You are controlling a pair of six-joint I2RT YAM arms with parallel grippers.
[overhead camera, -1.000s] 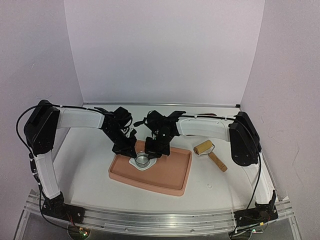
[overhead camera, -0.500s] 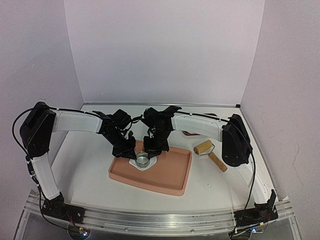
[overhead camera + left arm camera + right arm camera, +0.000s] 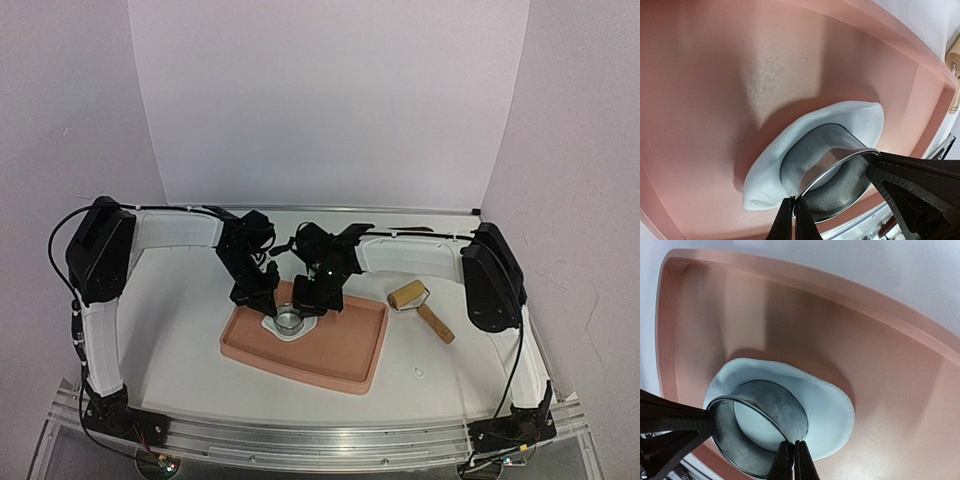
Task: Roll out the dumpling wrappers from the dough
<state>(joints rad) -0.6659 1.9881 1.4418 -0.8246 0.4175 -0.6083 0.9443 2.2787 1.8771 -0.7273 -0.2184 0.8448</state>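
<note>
Left gripper (image 3: 793, 220), right gripper (image 3: 793, 460) both clamp ring cutter (image 3: 767, 401) rim; cutter sits on dough (image 3: 827, 407) in pink tray (image 3: 890, 385).

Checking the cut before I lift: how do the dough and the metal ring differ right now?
The dough lies flat, white and irregular; the metal ring stands upright on it, shiny and round. The dough spreads wider than the ring. The left hand and right hand each pinch the ring's rim; neither holds the dough. Both sit in the pink tray.
</note>
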